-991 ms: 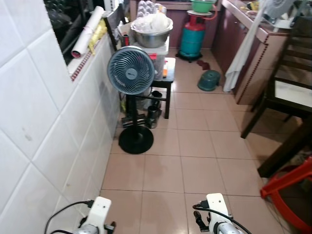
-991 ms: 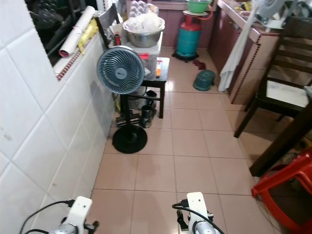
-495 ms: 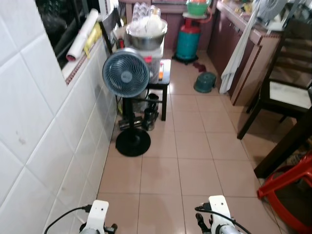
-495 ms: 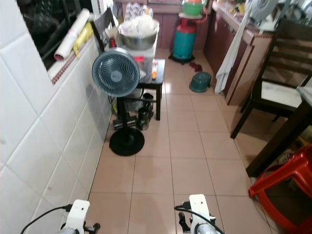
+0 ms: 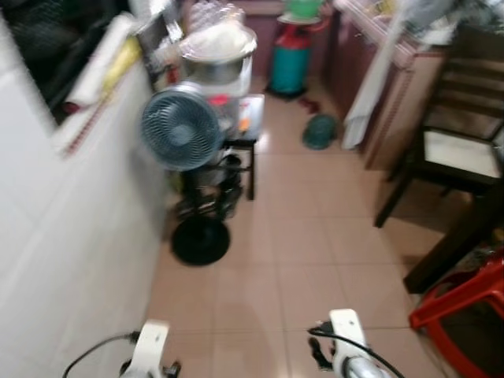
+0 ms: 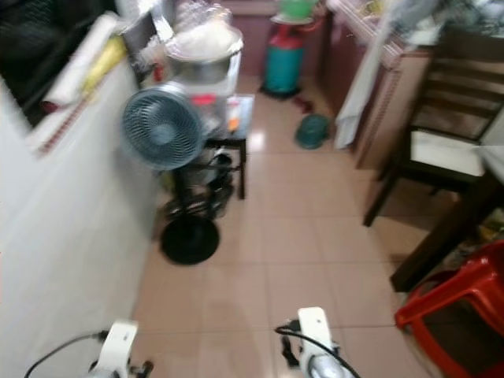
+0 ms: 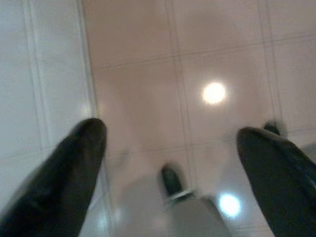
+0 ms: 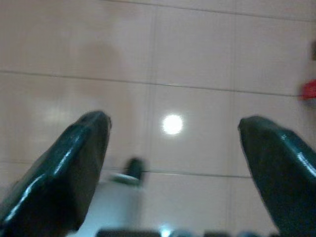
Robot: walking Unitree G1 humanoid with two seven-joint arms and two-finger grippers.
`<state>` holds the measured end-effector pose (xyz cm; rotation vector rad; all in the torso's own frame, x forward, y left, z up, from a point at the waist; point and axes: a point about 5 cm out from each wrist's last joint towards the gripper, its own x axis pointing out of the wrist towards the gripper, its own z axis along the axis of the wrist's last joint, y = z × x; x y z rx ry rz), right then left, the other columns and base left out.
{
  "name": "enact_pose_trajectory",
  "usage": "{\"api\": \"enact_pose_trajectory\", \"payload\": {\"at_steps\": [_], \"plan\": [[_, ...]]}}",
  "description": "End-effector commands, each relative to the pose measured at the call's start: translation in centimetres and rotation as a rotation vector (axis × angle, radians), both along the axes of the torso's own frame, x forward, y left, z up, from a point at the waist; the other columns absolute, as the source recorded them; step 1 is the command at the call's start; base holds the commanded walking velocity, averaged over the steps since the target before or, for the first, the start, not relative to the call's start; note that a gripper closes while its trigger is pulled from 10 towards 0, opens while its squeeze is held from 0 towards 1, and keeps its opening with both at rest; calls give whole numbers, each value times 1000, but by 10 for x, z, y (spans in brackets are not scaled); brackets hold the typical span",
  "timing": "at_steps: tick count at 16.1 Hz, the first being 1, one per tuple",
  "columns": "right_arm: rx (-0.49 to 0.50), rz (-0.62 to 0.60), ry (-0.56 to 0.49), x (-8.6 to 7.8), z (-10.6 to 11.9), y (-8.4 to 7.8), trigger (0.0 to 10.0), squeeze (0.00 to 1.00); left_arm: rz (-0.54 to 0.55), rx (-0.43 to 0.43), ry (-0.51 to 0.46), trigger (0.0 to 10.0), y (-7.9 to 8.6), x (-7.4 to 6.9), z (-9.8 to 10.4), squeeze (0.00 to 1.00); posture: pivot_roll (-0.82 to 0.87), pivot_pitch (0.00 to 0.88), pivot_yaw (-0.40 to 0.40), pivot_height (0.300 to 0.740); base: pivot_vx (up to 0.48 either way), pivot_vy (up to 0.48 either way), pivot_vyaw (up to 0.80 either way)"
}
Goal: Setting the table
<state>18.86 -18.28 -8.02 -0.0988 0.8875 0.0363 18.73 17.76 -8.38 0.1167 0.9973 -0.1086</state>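
- Still nothing for setting the table is in hand: left gripper [image 7: 168, 148] and right gripper [image 8: 173, 148] hang spread wide and empty over floor tiles.
- Risk: clipping the standing fan [image 5: 182, 134] by the tiled wall [image 5: 71, 236], or the red stool [image 5: 465, 303].
- The middle aisle offers open room; the dark table [image 5: 461, 236] stands right.

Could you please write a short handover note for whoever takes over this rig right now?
Left gripper: jaws open, empty, hanging over the tiled floor beside the white wall.
Right gripper: jaws open, empty, over bare floor.
The robot is in a narrow kitchen aisle; the head views are blurred. On the left are a standing fan and a small black table carrying a metal bowl; on the right are a dark chair and a red stool.
Done: nothing visibly set. Left: find the tableware and the table, then set it.
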Motion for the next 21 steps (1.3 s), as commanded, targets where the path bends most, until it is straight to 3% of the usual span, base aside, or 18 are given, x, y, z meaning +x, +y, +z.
{"api": "enact_pose_trajectory", "payload": {"at_steps": [1, 3, 6, 15, 21], "plan": [[10, 15, -30, 10, 5, 6, 10000, 0, 1, 11, 24, 10000, 6, -7, -3, 0, 19, 0, -29, 740, 446, 0, 0], [7, 20, -28, 9, 4, 6, 10000, 0, 8, 16, 27, 10000, 6, -8, -3, 0, 19, 0, -29, 740, 444, 0, 0], [10, 33, -30, 9, 4, 7, 10000, 0, 68, 20, 32, 10000, 8, -10, -4, 0, 19, 0, -31, 740, 0, 0, 0], [20, 35, -36, 12, 5, 12, 10000, 0, 99, 55, 39, 10000, 11, -10, -4, 0, 30, 0, -29, 740, 0, 0, 0], [35, 41, -40, 14, 6, 21, 10000, 0, 76, 75, 35, 10000, 14, -8, -3, 0, 39, 0, -14, 740, 0, 0, 741]]}}
